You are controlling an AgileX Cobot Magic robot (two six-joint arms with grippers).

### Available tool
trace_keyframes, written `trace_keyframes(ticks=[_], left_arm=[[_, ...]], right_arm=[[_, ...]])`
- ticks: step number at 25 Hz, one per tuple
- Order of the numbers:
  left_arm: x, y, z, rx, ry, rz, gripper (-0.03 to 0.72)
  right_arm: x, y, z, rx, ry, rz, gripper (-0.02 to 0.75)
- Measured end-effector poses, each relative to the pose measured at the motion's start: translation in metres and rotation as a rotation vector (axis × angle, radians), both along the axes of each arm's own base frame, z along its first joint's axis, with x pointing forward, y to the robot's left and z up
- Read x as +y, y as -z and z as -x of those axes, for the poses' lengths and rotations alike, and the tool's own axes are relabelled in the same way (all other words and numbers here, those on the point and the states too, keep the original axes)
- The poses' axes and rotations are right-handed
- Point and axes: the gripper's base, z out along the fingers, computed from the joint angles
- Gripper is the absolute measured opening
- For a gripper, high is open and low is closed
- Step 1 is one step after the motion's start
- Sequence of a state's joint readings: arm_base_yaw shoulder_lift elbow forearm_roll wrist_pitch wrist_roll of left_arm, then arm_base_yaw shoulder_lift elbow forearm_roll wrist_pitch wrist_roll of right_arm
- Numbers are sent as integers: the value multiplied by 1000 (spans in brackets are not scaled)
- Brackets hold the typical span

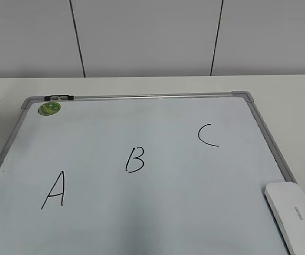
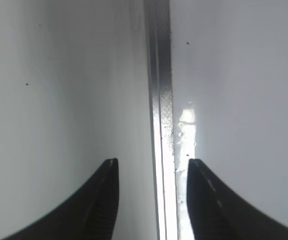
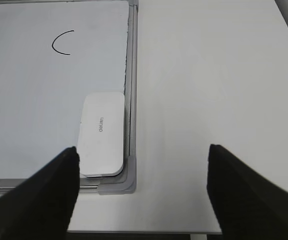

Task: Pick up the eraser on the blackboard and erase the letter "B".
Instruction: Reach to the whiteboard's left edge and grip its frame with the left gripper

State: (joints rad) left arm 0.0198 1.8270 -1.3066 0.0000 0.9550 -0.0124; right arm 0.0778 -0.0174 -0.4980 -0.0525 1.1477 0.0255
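1. Eraser (image 1: 293, 215) lies flat, lettered side up, on the board (image 1: 157, 223) at its near-right corner, at about 4 o'clock from the board centre. Its long side runs along the right frame rail.
2. Right wrist view: eraser (image 3: 101, 134) sits just inside the grey corner cap (image 3: 126, 181), its right edge touching or just beside the rail; cannot tell which.
3. "B" (image 1: 134, 159) is intact, black, slightly slanted, near the board centre, well apart from the eraser at roughly 10 o'clock from it.
4. "A" (image 1: 54, 190) lies at 8 o'clock from the "B"; "C" (image 1: 208, 135) at 2 o'clock from it. The "C" (image 3: 62, 42) also shows in the right wrist view, beyond the eraser.
5. Green sticker (image 1: 50, 108) sits at the far-left corner of the board, below a small black clip on the top rail.
6. Right hand (image 3: 142, 187): fingers spread wide, holding nothing. It hangs above the near-right board corner, left finger (image 3: 43, 195) over the board near the eraser, right finger over bare worktop (image 3: 209, 75).
7. Left hand (image 2: 153, 200): fingers parted, holding nothing, straddling the board's frame rail (image 2: 160, 75) close above it.
8. The board lies flat on the white worktop.
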Motion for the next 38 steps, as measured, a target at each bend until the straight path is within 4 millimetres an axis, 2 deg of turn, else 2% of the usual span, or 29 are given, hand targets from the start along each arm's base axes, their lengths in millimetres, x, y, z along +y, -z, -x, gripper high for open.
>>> trace_keyframes(ticks=[6, 12, 28, 38], left_arm=[[0, 12, -11, 20, 33, -5, 321], [0, 23, -14, 49, 38, -5, 317], [-1, 73, -22, 174, 33, 14, 288], [-1, 79, -23, 181, 28, 22, 283]], right_arm=[[0, 0, 0, 0, 0, 0, 589], [0, 0, 0, 0, 0, 0, 589], [0, 0, 0, 0, 0, 0, 589], [0, 0, 0, 0, 0, 0, 589]])
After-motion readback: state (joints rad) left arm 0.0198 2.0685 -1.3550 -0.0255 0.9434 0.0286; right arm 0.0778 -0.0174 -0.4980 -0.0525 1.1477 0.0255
